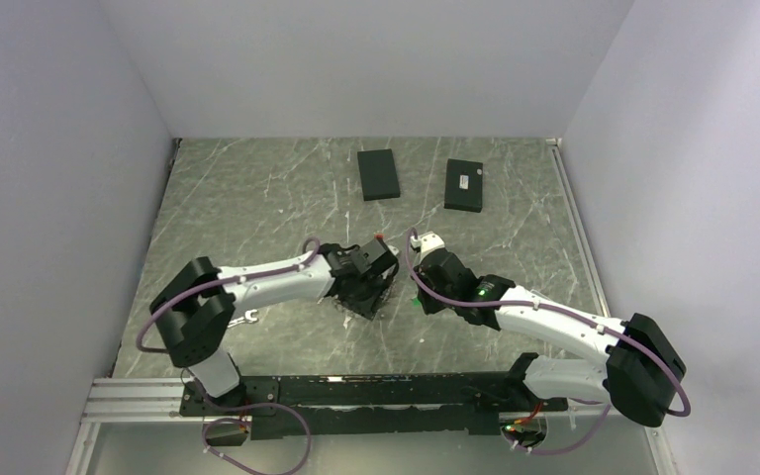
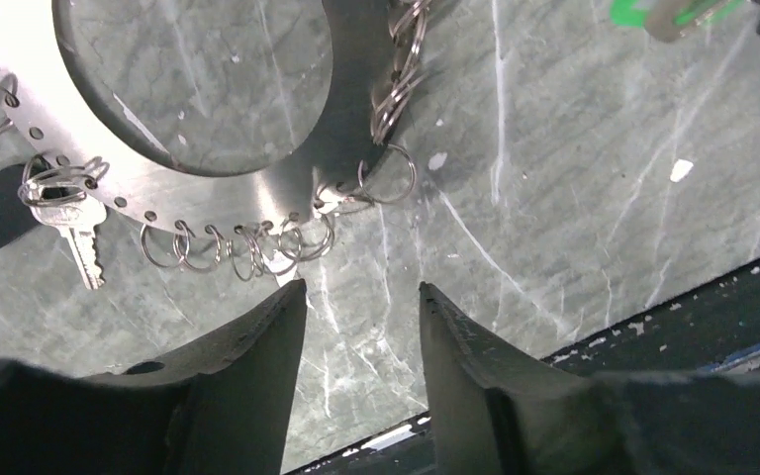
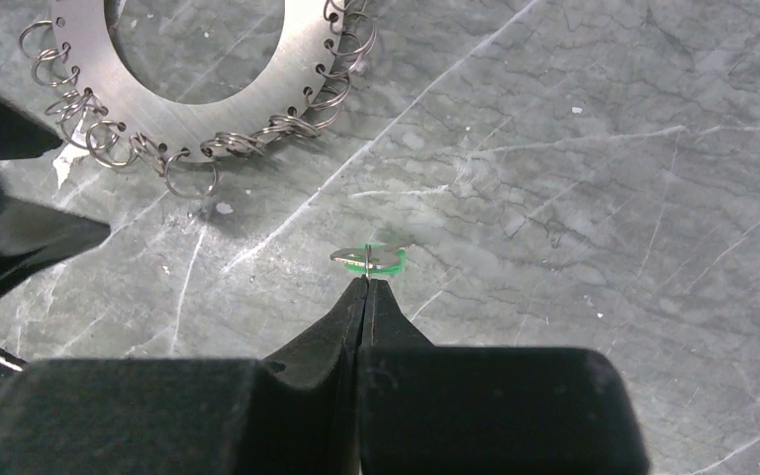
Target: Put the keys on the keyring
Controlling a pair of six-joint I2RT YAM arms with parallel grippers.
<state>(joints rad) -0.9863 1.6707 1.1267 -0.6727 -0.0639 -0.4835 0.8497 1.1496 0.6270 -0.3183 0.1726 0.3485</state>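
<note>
Nearest the wrist cameras are the fingers themselves. The left fingers (image 2: 257, 341) are spread wide with nothing between them, hanging just short of the keyring's lower edge. The right fingers (image 3: 366, 297) are pressed together, pinching by its near edge a small metal piece with a green part (image 3: 368, 259). It is probably a key or its loop seen edge-on, though it is too small to tell for sure. Just beyond, the keyring (image 2: 228, 198) lies flat on the marble-patterned worktop (image 1: 257, 198) in the upper left of both wrist views. It is a broad grey metal disc with an open centre, and its rim is pierced with holes that carry many small split rings (image 2: 247, 247). One silver key (image 2: 77, 237) already hangs from a ring at the left of the left wrist view. The step in hand looks like holding the pinched piece still while the left fingers move near the keyring, from which the piece sits a little apart. The next move would call for the left fingers to steady the disc or one split ring while the right threads its piece on, which needs fine alignment. Farthest away, at the top of the overhead view, two flat black boxes (image 1: 378, 174) (image 1: 465, 185) lie side by side.
</note>
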